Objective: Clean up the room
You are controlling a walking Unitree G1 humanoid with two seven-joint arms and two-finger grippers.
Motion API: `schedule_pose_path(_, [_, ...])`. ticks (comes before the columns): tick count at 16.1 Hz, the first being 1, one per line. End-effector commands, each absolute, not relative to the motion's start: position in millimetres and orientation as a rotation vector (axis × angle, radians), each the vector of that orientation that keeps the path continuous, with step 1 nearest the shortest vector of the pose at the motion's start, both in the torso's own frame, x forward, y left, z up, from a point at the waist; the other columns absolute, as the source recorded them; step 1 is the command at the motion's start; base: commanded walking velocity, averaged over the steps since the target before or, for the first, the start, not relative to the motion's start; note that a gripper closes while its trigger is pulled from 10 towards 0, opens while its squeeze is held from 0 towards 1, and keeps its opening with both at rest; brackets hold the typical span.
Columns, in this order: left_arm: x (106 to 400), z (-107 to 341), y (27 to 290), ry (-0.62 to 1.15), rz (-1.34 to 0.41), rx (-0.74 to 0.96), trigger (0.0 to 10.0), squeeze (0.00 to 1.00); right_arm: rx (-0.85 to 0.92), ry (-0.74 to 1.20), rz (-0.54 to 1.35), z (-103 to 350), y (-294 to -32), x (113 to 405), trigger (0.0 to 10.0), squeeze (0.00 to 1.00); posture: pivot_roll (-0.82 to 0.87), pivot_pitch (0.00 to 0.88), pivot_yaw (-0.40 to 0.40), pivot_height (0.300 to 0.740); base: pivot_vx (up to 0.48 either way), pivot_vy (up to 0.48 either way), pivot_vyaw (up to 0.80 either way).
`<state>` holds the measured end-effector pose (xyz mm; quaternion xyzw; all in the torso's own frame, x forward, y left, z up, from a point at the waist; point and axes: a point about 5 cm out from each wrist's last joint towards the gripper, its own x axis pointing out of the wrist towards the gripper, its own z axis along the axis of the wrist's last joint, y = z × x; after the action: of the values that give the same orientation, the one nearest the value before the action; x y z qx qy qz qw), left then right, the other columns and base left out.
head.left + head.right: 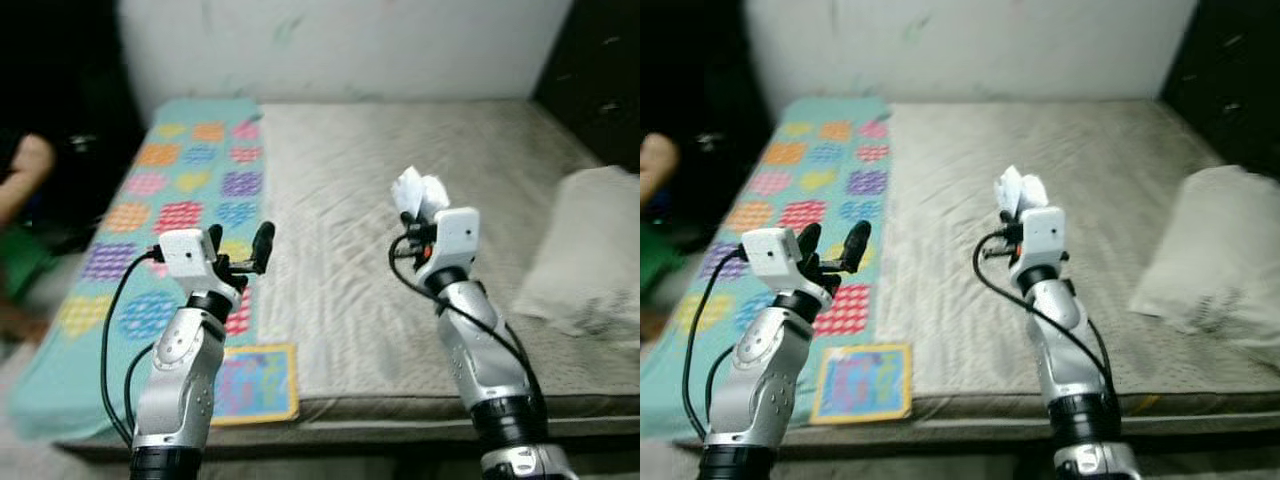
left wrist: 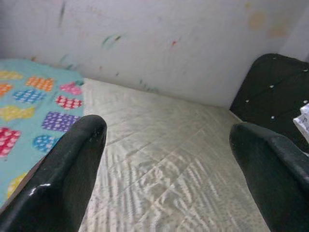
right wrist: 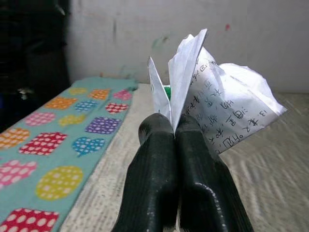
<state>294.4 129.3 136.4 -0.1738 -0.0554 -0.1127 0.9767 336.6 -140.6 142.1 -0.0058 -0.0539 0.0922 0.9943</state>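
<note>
My right gripper [image 1: 418, 212] is raised over the bed and is shut on a crumpled sheet of white paper [image 3: 217, 96] with printed writing; the paper [image 1: 418, 191] sticks up above the fingers [image 3: 159, 159]. My left gripper [image 1: 240, 243] is held up over the edge of the patterned blanket, open, with nothing between its fingers [image 2: 72, 164]. The two arms stand apart, left and right of the bed's middle.
A grey mattress [image 1: 400, 150] fills the scene, with a teal blanket [image 1: 170, 200] of coloured hearts and squares along its left side. A colourful book [image 1: 255, 380] lies at the front edge. A pale pillow [image 1: 590, 250] sits at right. A person's arm [image 1: 25, 170] shows at far left.
</note>
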Motion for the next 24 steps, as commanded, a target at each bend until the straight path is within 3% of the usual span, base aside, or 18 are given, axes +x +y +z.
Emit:
schedule_pose_path(1, [294.7, 138.0, 126.1, -0.116, -0.247, -0.348, 10.0, 0.00, -0.015, -0.100, 0.184, 140.1, -142.1, 336.5, 10.0, 0.00, -0.07, 0.000, 0.027, 0.740, 0.000, 0.000, 0.00])
schedule_pose_path(20, [296.2, 136.3, 122.3, -0.118, -0.251, -0.342, 10.0, 0.00, -0.035, -0.100, 0.227, 138.4, -138.5, 336.1, 10.0, 0.00, -0.08, 0.000, 0.020, 0.740, 0.000, 0.455, 0.00])
schedule_pose_path(24, [296.8, 137.4, 122.2, -0.122, -0.246, -0.337, 10.0, 0.00, -0.031, -0.104, 0.243, 139.1, -135.2, 334.6, 10.0, 0.00, -0.08, 0.000, 0.021, 0.740, 0.000, 0.085, 0.00])
